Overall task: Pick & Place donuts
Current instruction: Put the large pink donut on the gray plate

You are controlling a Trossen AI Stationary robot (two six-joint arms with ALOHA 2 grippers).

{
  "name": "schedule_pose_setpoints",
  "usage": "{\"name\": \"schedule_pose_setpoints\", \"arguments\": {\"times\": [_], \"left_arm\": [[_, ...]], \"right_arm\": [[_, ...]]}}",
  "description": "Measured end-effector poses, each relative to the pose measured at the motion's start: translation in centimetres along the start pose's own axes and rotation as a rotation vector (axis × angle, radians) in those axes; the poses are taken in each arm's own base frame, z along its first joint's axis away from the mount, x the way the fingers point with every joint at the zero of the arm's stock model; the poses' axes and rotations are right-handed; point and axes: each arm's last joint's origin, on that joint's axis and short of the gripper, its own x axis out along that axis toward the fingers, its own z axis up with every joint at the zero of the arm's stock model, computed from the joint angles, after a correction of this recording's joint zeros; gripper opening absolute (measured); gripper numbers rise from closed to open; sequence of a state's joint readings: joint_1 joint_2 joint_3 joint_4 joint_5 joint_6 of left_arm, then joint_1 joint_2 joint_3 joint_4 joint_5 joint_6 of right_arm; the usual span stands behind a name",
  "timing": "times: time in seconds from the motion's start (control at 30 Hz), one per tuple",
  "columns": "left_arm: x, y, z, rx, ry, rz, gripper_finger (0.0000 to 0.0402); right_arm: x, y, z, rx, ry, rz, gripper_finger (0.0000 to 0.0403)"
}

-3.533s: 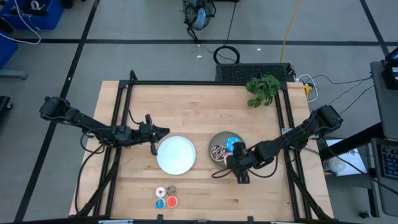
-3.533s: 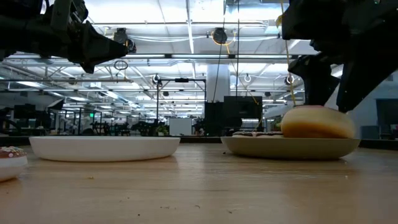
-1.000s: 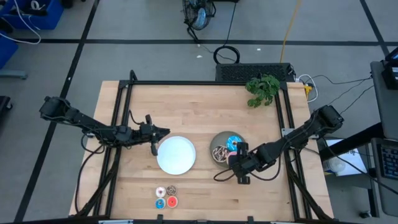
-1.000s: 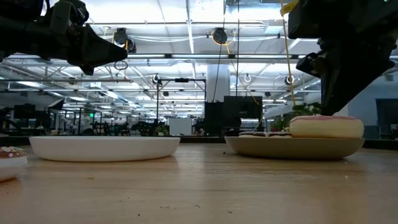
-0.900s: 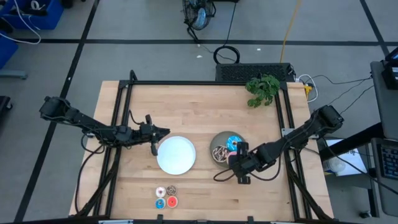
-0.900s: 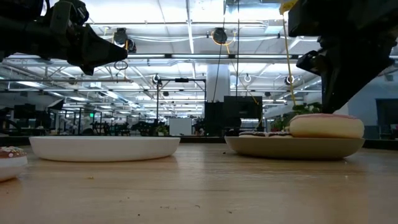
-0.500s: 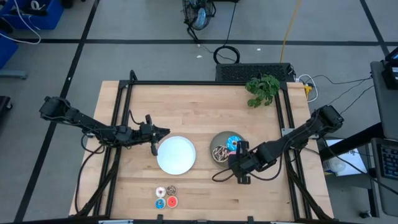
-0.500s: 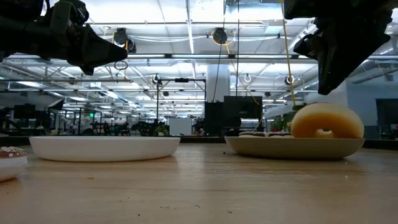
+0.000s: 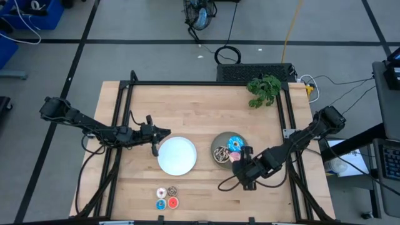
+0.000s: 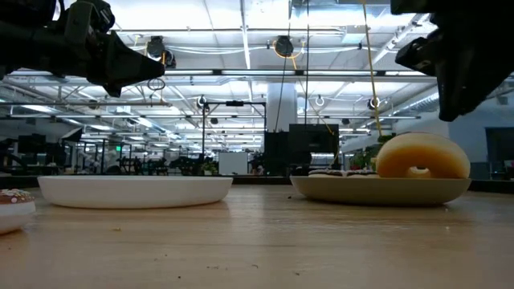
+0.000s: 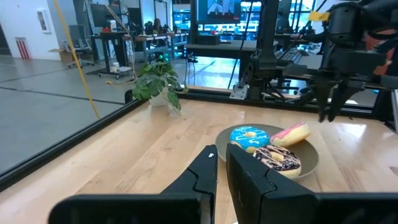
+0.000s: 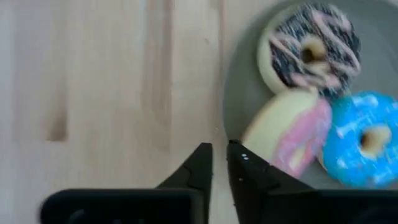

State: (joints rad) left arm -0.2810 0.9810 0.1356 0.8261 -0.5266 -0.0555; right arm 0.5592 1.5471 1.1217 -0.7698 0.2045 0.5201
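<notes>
**Desk:** Report from the front edge of the table.

**Operator:** Nearest me are the four tiny donuts, close together in a square: blue (image 9: pixel 160 204) and red (image 9: pixel 173 202) in front, white (image 9: pixel 162 192) and brown (image 9: pixel 172 190) behind. No gripper is near them.

**Desk:** Next row?

**Operator:** Two plates stand side by side but apart. I see nothing on the white plate (image 9: pixel 177 164). The grey plate (image 9: pixel 214 143) holds all three larger donuts. The pink one (image 9: pixel 236 156) is at the near right. In the low view it stands tilted on the rim with its hole showing, and it leans against the blue sprinkled one (image 9: pixel 235 143). The drizzled one (image 9: pixel 220 152) lies flat on the plate's left side.

**Desk:** Right gripper?

**Operator:** The right gripper (image 11: pixel 329 111) hangs raised by the grey plate's near right edge. It is beside the pink donut, clear of it, and carries nothing. It is clenched, with only a slit between the fingers.

**Desk:** Left gripper?

**Operator:** The left gripper (image 9: pixel 161 132) waits above the table, just past the white plate's far left rim. I see it clenched on nothing, with only a slit between the fingers (image 11: pixel 202 174) in its own wrist view.

**Desk:** Far end?

**Operator:** A small plant (image 9: pixel 264 89) stands at the table's far right corner, well apart from the plates.
</notes>
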Motion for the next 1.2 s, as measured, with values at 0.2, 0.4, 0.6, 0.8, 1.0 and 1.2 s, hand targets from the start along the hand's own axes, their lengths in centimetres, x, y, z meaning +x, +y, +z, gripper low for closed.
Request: {"name": "schedule_pose_setpoints", "arguments": {"times": [0.2,0.4,0.6,0.8,1.0,1.2], "left_arm": [[0.0,0.0,0.0,0.0,0.0,0.0,0.0042],[0.0,0.0,0.0,-0.001,0.0,0.0,0.0042],[0.0,0.0,0.0,0.001,0.004,0.0,0.0042],[0.0,0.0,-0.1,0.001,0.006,0.0,0.0042],[0.0,0.0,-0.1,0.002,0.006,0.001,0.0042],[0.0,0.0,-0.1,0.002,0.006,0.001,0.0042]], "right_arm": [[0.1,-0.3,0.0,-0.01,0.007,-0.013,0.0136],[0.2,-1.2,0.0,-0.007,0.041,-0.042,0.0194],[1.1,-2.0,0.0,0.018,0.041,-0.05,0.0207],[2.9,-2.1,-0.7,-0.006,-0.003,0.023,0.0198],[3.5,-2.2,-1.3,-0.022,0.006,0.017,0.0156],[3.7,-2.4,-1.6,-0.031,0.01,-0.006,0.0081]]}}
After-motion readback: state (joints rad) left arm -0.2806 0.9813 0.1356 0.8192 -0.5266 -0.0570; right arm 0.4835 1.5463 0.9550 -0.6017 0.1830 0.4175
